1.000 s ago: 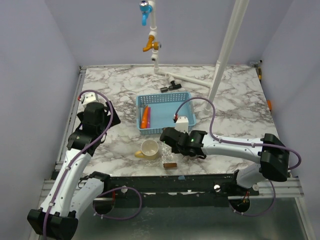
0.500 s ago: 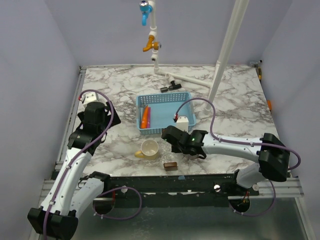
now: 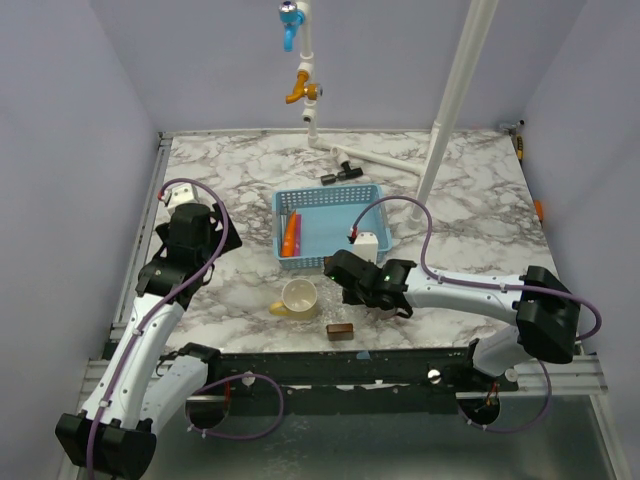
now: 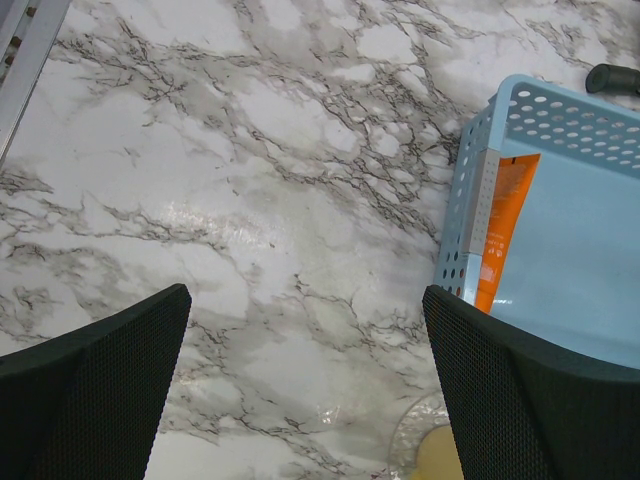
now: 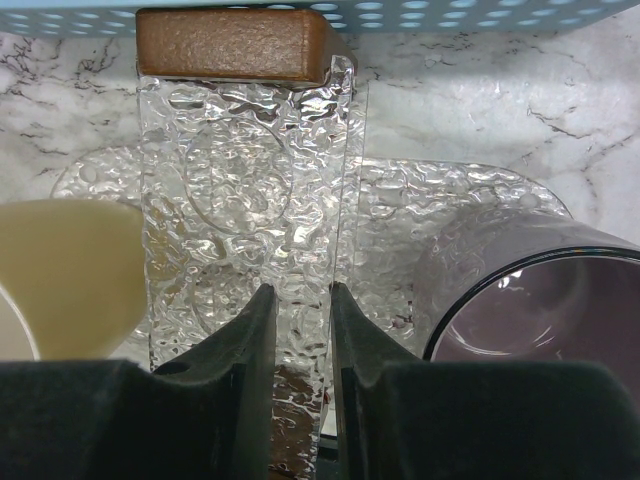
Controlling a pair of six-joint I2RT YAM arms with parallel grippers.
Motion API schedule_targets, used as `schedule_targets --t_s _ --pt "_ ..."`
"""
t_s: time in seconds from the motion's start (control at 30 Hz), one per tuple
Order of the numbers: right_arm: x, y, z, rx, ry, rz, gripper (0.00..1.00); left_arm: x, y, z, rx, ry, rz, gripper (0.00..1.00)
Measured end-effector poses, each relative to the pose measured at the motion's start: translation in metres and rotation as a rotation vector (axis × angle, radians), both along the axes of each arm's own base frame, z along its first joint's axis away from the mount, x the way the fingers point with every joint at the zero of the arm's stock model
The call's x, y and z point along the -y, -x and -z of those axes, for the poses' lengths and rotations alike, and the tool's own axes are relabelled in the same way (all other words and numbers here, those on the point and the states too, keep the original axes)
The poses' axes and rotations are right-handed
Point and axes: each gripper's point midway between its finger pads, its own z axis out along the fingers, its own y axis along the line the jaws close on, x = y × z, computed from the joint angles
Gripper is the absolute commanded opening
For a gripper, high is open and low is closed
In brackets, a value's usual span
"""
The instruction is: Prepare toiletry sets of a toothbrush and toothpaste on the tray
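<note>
The tray (image 5: 250,180) is clear embossed plastic with brown end blocks; one brown end (image 3: 341,331) shows near the table's front edge. My right gripper (image 5: 300,295) (image 3: 338,268) is shut on the tray's thin side wall, just in front of the blue basket (image 3: 350,240). Inside the basket the orange toothpaste (image 4: 503,220) (image 3: 290,235) lies along the left wall. Between it and the wall lies the toothbrush (image 4: 484,215), a slim pale stick. My left gripper (image 4: 310,390) (image 3: 200,235) hangs open over bare marble left of the basket, holding nothing.
A cream cup (image 3: 299,298) (image 5: 60,275) stands left of the tray, and a translucent purple cup (image 5: 540,310) stands to its right. A white pole (image 3: 455,100) and pipe fittings (image 3: 340,172) rise behind the basket. Metal rails edge the table.
My right gripper has edged slightly toward the basket with the tray in it. The left arm has not moved.
</note>
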Motion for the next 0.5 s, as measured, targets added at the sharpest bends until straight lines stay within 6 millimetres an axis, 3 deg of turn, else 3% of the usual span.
schedule_targets --t_s 0.17,0.5 --pt "0.0000 0.0000 -0.0002 0.000 0.000 0.000 0.22 0.0000 0.0000 0.0000 0.000 0.000 0.000 0.99" --pt "0.0032 0.0013 0.0011 -0.005 0.015 -0.002 0.37 0.0000 0.0000 0.0000 0.000 0.000 0.000 0.99"
